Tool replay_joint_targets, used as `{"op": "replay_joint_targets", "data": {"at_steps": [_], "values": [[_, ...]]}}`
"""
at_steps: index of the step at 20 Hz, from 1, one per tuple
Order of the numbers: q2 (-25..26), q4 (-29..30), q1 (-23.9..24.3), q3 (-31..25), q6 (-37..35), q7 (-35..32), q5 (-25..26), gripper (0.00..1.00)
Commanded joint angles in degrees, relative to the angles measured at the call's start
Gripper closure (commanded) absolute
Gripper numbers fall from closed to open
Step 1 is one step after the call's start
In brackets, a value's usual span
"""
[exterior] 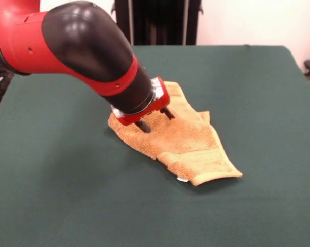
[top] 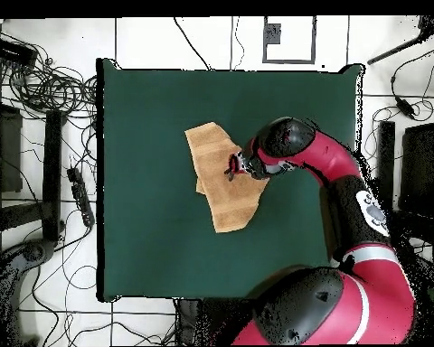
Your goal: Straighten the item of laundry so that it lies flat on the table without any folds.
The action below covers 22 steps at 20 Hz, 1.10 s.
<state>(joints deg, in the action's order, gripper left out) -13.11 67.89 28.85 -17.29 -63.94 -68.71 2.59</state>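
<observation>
My gripper (exterior: 155, 119) comes down from the left onto the towel (exterior: 188, 139), its two fingers parted and their tips touching the cloth. The towel lies rumpled and folded near the middle of the green surface (exterior: 67, 195).
</observation>
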Motion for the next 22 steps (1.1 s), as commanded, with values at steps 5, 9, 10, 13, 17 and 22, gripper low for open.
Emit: {"op": "replay_joint_targets", "data": {"at_steps": [5,9,10,13,17,22], "values": [[-4.2,2.1,-3.6,5.7,-0.3,-11.3,3.6,0.00],[-5.6,4.6,-4.1,7.7,4.3,-19.2,0.4,0.00],[-6.0,5.2,-4.1,8.2,6.7,-20.7,-0.1,0.00],[-5.6,3.0,-4.9,8.2,7.2,-19.4,0.4,0.00],[-2.6,-7.3,-8.1,9.3,-0.1,-19.6,1.2,0.00],[-3.5,-10.1,-11.6,10.5,-6.9,-22.6,-0.5,0.00]]}}
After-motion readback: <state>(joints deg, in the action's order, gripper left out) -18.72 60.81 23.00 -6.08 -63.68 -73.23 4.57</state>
